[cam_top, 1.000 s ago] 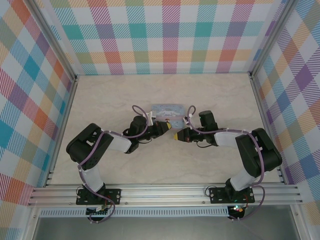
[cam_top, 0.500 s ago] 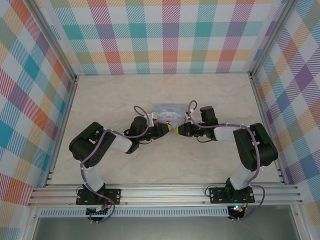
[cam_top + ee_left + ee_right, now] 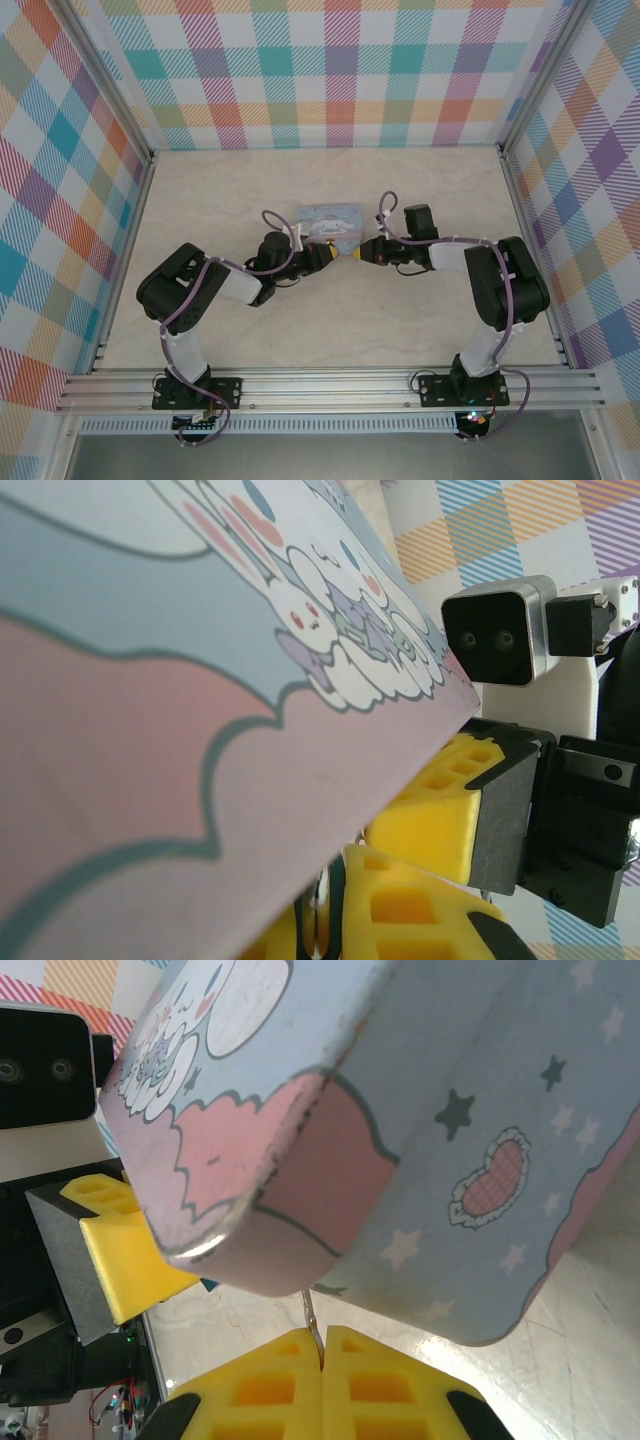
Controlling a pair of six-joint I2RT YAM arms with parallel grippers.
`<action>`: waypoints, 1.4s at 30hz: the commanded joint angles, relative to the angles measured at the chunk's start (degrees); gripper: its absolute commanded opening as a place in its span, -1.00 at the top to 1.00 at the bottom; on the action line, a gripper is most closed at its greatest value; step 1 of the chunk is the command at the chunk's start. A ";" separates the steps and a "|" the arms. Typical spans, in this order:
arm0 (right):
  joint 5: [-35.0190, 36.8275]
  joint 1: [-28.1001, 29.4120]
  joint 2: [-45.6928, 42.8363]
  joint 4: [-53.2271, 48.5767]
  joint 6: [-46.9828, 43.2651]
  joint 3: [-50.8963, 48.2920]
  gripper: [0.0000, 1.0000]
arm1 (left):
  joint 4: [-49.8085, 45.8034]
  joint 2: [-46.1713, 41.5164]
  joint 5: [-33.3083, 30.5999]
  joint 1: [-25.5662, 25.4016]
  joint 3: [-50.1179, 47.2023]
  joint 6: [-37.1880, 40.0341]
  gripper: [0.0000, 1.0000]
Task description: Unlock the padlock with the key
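The pale bench carries the pastel-blue cartoon tin near its middle. Just at the tin's 6 o'clock edge the two arms point tip to tip with a small gap between, the left reaching in from 8 o'clock and the right from 3 o'clock. The left fingers stand narrow, pinching something small. A teal corner of the padlock peeks out beside one yellow pad, close under the tin. The right fingers are pressed flat together on the key, a thin metal sliver poking out toward the tin. A second ago the right fingers sat further toward 5 o'clock, apart from the left. Now they are still a small gap away from them, and the tin has shifted a little toward 11 o'clock.
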 commanded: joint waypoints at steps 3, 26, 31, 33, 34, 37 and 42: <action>0.50 -1.27 0.24 3.05 -0.95 0.76 1.00 | -0.31 -3.40 2.69 -0.44 -0.54 1.56 1.00; -0.57 7.21 -3.95 7.57 4.58 -5.56 1.00 | 0.07 -4.30 1.81 -0.26 0.60 -1.92 1.00; -0.69 7.35 -3.06 8.19 5.02 -4.35 1.00 | 0.38 -4.36 2.98 -0.26 0.59 -1.41 1.00; -1.01 7.44 -2.78 8.27 5.02 -3.79 0.99 | 0.62 -4.33 3.45 -0.26 0.66 -1.21 1.00; -1.16 7.44 -2.65 8.29 4.94 -3.69 1.00 | 0.80 -4.23 3.64 -0.26 0.69 -1.20 1.00; -1.43 7.52 -2.19 7.71 4.61 -3.00 1.00 | 1.51 -4.03 3.90 -0.23 0.60 -1.31 1.00; -1.23 7.59 -1.41 7.24 4.10 -2.95 1.00 | 2.47 -3.93 4.18 -0.26 0.63 -1.87 1.00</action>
